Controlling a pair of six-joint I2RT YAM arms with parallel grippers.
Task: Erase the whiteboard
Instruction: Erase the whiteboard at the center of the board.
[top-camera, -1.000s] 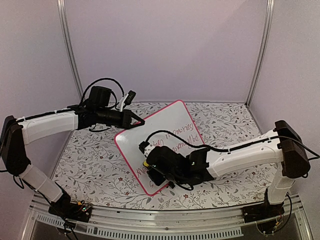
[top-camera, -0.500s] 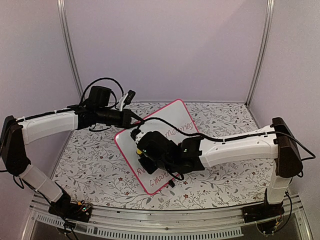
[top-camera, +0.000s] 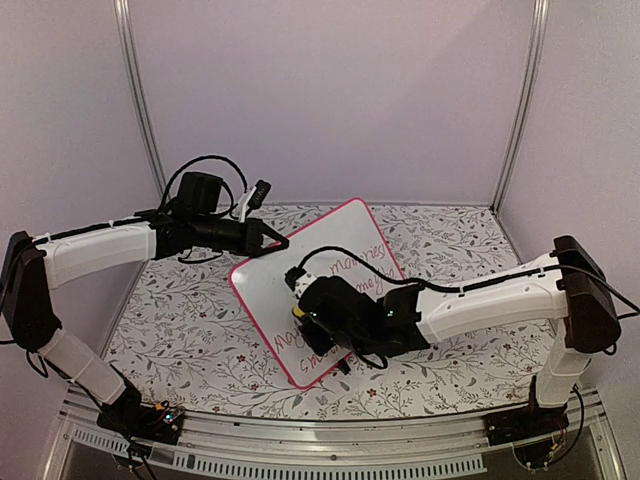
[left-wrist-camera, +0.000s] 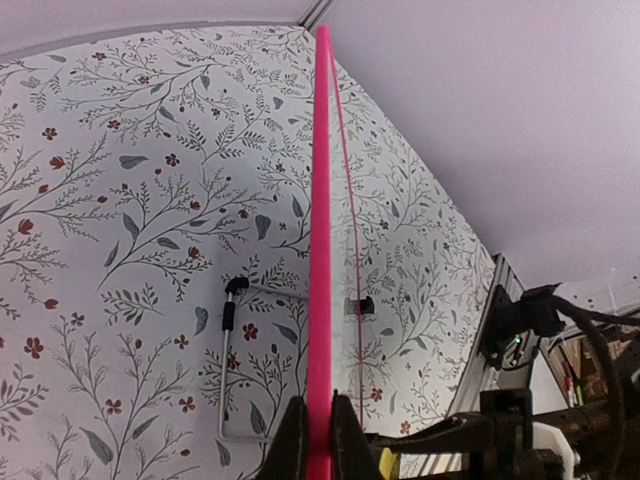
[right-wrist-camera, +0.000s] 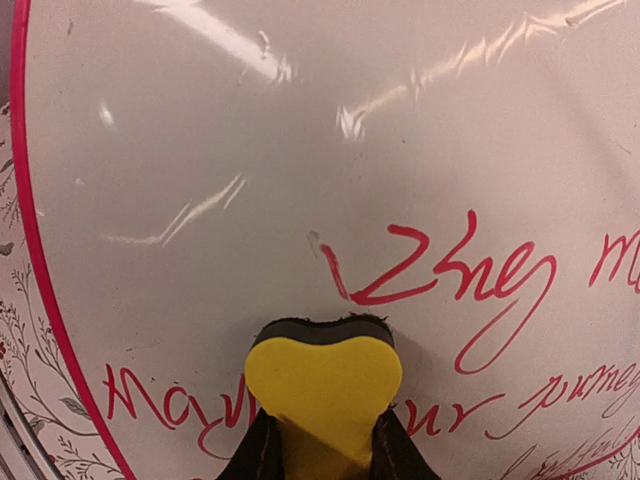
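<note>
So here's where we're at: the whiteboard (top-camera: 265, 295) sits around the middle of the floral worktop (top-camera: 180, 320), turned diagonally to the worktop's edges, with 1 rounded corner pointing at the back edge and another at the near edge. We can't really tell how steeply it's tilted. The left gripper (top-camera: 280, 243) comes in from the worktop's left side and is clamped tight on the board's pink frame at its far-left edge. In our left wrist view the frame runs edge-on straight up between the 2 fingers (left-wrist-camera: 292, 445). The right gripper (right-wrist-camera: 322, 445) is pinching a yellow eraser (right-wrist-camera: 322, 380) with a dark pad on its face, and that pad is pressed against the white surface. Red handwriting (right-wrist-camera: 450, 280) sits right next to the eraser and covers the near-right part of the board, while the part toward the left gripper looks bare.
</note>
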